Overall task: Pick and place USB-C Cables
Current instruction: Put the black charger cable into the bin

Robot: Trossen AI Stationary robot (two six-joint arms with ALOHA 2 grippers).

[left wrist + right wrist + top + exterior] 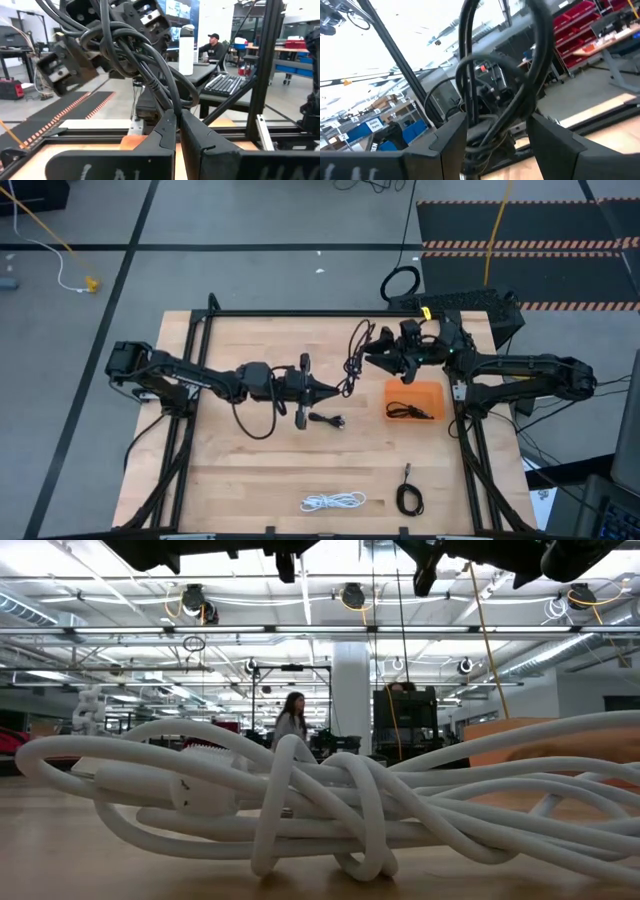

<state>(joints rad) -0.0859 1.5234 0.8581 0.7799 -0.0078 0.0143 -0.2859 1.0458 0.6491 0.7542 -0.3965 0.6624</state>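
A black USB-C cable (354, 352) is up in the air between my two grippers, over the table's far middle. My left gripper (338, 389) is shut on it. My right gripper (378, 360) is open, one finger on either side of the cable's loops (510, 100). A second black cable (411, 411) lies in the orange tray (432, 389). A third black cable (325, 420) lies on the table below my left gripper. A fourth black cable (410, 498) and the white cable (333, 501) lie near the near edge. The white cable (320, 800) fills the low view. My left gripper (177, 117) pinches several strands of the black cable's bundle (172, 102) between its two fingertips, coming level from the table's left. The cable is lifted clear, its loops (145, 60) rising toward my right gripper. My right gripper (497, 135) has the loops between its open fingers; whether they touch, I cannot tell.
A black frame (300, 313) runs round the table's far edge and both sides. A dark box with a yellow tag (470, 305) sits off the far right corner, beside a round black cord loop (400, 283). The white cable lies in the table's near middle (250, 470).
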